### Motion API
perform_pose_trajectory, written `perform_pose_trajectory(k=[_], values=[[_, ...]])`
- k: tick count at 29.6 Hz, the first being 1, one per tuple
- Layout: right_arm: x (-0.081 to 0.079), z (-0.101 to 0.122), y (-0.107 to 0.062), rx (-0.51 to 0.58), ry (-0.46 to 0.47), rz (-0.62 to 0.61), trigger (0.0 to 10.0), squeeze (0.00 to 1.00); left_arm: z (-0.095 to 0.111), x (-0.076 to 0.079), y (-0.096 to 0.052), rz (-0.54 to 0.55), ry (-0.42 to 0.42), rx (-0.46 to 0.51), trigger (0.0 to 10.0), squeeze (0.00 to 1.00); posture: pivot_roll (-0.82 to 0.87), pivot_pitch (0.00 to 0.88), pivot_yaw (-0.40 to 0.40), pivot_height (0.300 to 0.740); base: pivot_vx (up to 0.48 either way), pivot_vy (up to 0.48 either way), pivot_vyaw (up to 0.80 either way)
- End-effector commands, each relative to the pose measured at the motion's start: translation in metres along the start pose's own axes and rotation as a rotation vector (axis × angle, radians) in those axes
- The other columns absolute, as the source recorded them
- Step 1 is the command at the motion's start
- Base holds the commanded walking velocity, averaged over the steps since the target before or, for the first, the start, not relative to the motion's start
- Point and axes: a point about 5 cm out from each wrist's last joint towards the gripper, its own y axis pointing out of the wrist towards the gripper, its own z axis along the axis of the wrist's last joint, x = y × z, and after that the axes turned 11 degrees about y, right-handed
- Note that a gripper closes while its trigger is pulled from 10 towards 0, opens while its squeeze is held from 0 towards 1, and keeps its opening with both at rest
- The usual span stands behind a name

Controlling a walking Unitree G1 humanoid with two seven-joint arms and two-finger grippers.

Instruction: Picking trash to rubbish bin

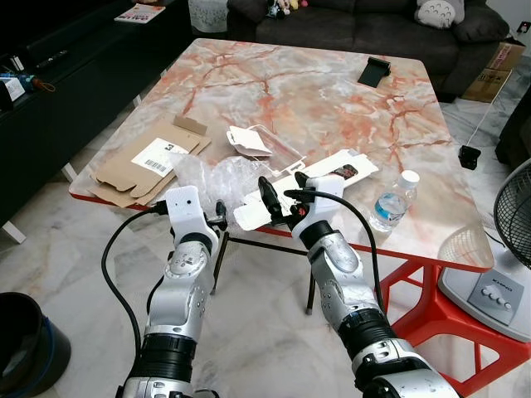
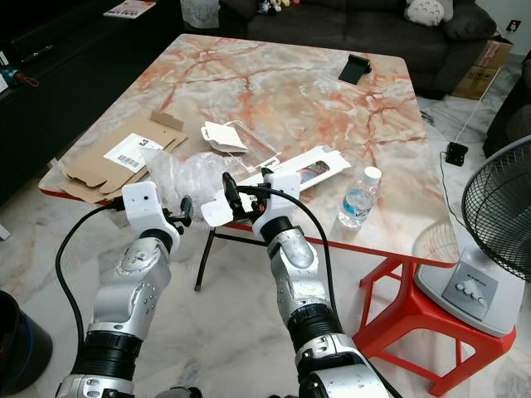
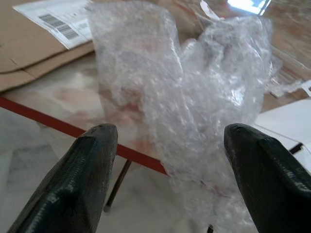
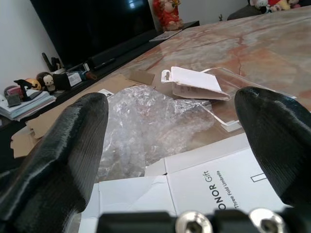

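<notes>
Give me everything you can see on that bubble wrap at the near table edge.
The bubble wrap is a clear, crumpled sheet of plastic, bunched up, lying on the marble table at its near edge, part of it drooping past the red rim. It lies between the flattened cardboard box and the white carton. The left gripper is open, its fingers on either side of the drooping part.

Both silver arms reach forward and upward from the lower edge of the head views, elbows bent, black cables looping beside each forearm. The left gripper [image 1: 219, 217] sits at the end of a white wrist housing, its two black fingers [image 3: 73, 184] spread wide apart, nothing between them. The right gripper [image 1: 278, 197] is raised slightly higher and further forward, wrist turned inward; its fingers [image 4: 53, 160] also stand wide apart, with nothing held.
</notes>
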Motion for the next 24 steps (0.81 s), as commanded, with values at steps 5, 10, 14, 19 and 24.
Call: perform_pose_trajectory(k=[5,10,14,19,24], values=[[-0.01,-0.001,0.004,0.014,0.029,0.016,10.0,0.0,0.0,0.009,0.005,-0.056,-0.057,-0.026,10.0,0.0,0.14,0.094,-0.027,0.728,0.0,0.0,0.0],[-0.01,-0.001,0.004,0.012,0.032,0.015,10.0,0.0,0.004,0.007,0.01,-0.054,-0.062,-0.015,10.0,0.0,0.14,0.098,-0.03,0.728,0.0,0.0,0.0],[-0.01,-0.002,0.003,0.012,0.034,0.014,10.0,0.0,0.007,0.001,0.014,-0.011,-0.042,-0.009,10.0,0.0,0.13,0.1,-0.031,0.728,0.0,0.0,0.0],[-0.011,-0.002,0.003,0.01,0.036,0.014,10.0,0.0,0.009,-0.002,0.017,0.003,-0.032,0.002,7.3,0.0,0.13,0.104,-0.03,0.728,0.0,0.0,0.0],[-0.011,-0.003,0.003,0.009,0.039,0.014,10.0,0.0,0.007,-0.002,0.019,0.004,-0.015,-0.007,0.0,0.0,0.13,0.107,-0.029,0.728,0.0,0.0,0.0]])
